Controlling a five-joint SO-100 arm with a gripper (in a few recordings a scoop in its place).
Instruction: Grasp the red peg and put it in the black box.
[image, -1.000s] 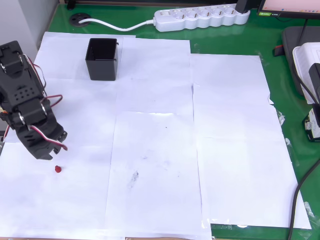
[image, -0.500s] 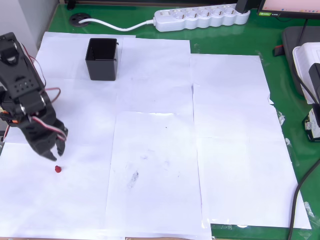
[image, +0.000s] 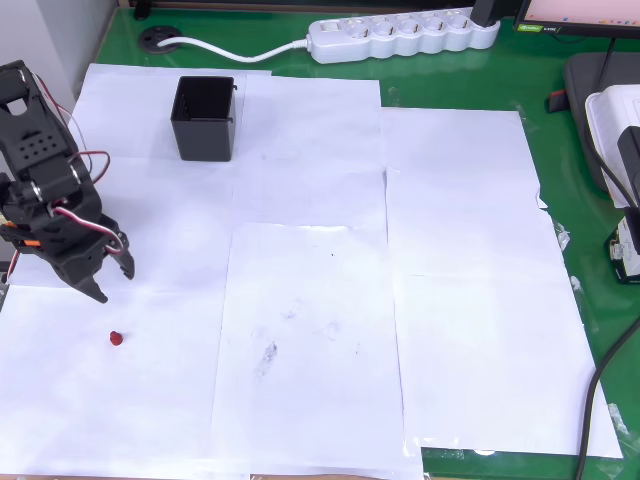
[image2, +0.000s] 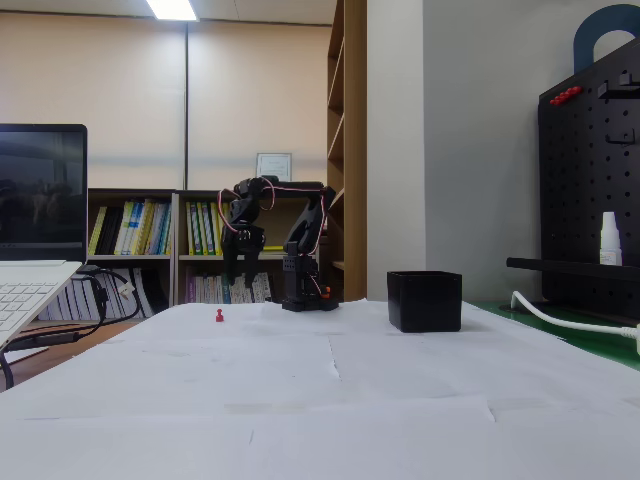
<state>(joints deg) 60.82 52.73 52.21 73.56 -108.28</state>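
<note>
The black five-joint arm is seen at the left edge of the overhead view, folded over itself with red and white wires looping along it. Its two-finger gripper (image: 115, 281) is pointed down toward the white paper sheets (image: 310, 300) spread over the green counter (image: 560, 180). In the fixed view the gripper (image2: 234, 277) is held above the paper, not touching it. The jaws are parted a little, and nothing is held between them.

The tiny bright red rounded peg (image: 117, 338) is lying on the paper just below the fingertips in the overhead view, apart from them; it is also seen in the fixed view (image2: 219, 316). The small square black plastic box (image: 205, 118) stands upright, well apart from the peg.

Compared with half a second ago, the gripper has been drawn back from the peg, and the peg has not moved.
</note>
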